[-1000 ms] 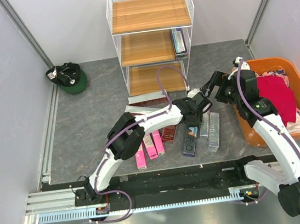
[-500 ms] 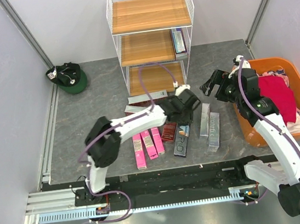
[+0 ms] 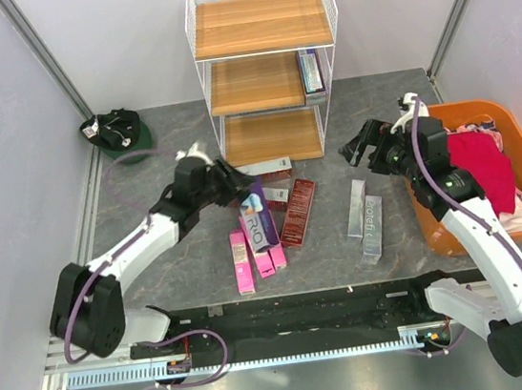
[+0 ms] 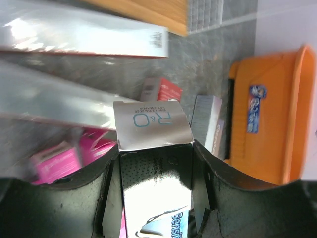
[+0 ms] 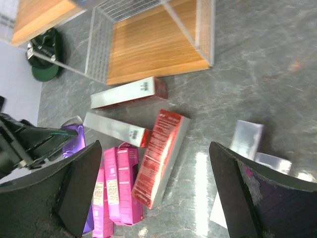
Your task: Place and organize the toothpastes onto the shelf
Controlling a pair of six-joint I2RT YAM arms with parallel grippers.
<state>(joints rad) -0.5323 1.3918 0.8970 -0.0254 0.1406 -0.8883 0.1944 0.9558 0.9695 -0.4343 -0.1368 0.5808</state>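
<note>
Purple toothpaste box (image 3: 258,222) clamped in left gripper (image 3: 234,189) near pink boxes (image 3: 255,254); right gripper (image 3: 356,147) wide open, empty.

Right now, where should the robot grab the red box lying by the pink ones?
Probably across its narrow width, near the middle, coming straight down. The dark red toothpaste box lies flat on the table with its long sides mostly free there; pink boxes crowd its near end.
</note>
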